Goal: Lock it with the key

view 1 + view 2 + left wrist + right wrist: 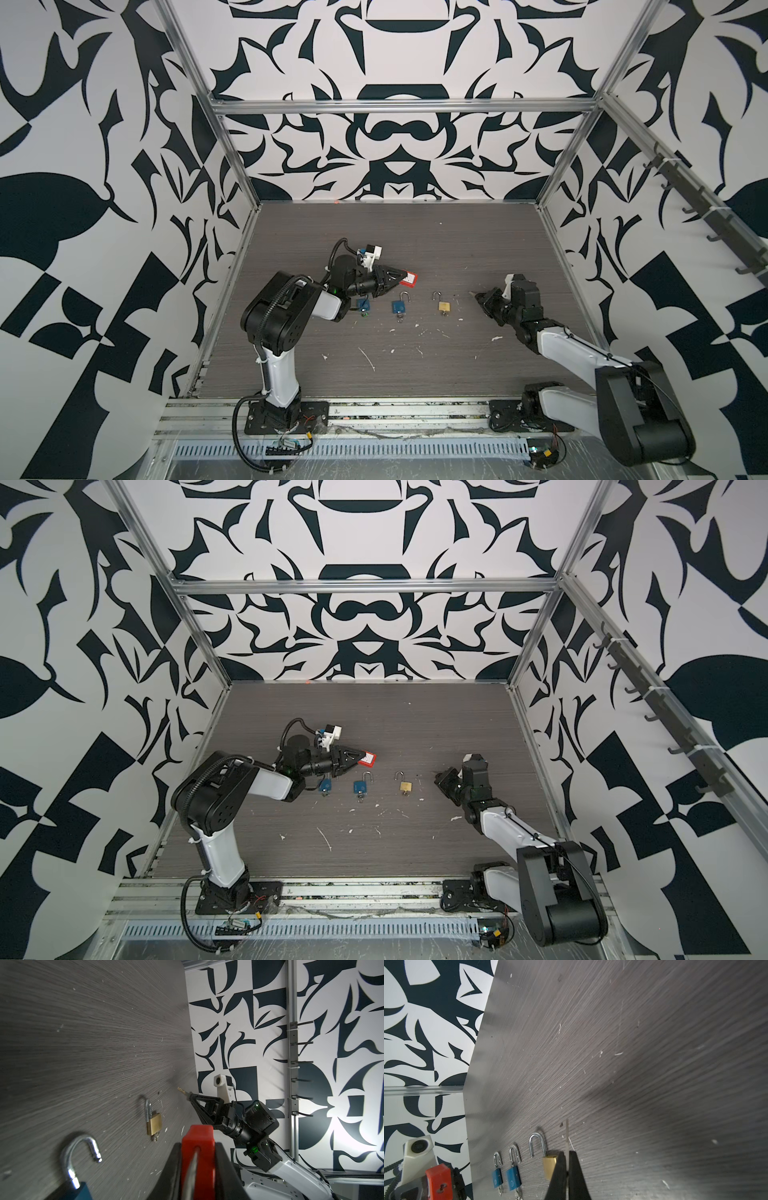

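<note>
My left gripper is shut on a red padlock and holds it above the table, pointing right. A silver shackle bar runs along the padlock between the jaws. My right gripper is shut on a thin brass key, whose blade sticks out past the tips toward the left. Key and red padlock are well apart. The red padlock also shows in the right wrist view.
Three padlocks lie in a row on the grey wood table, shackles open and keys in their bases: two blue ones and a brass one. A hook rail runs along the right wall.
</note>
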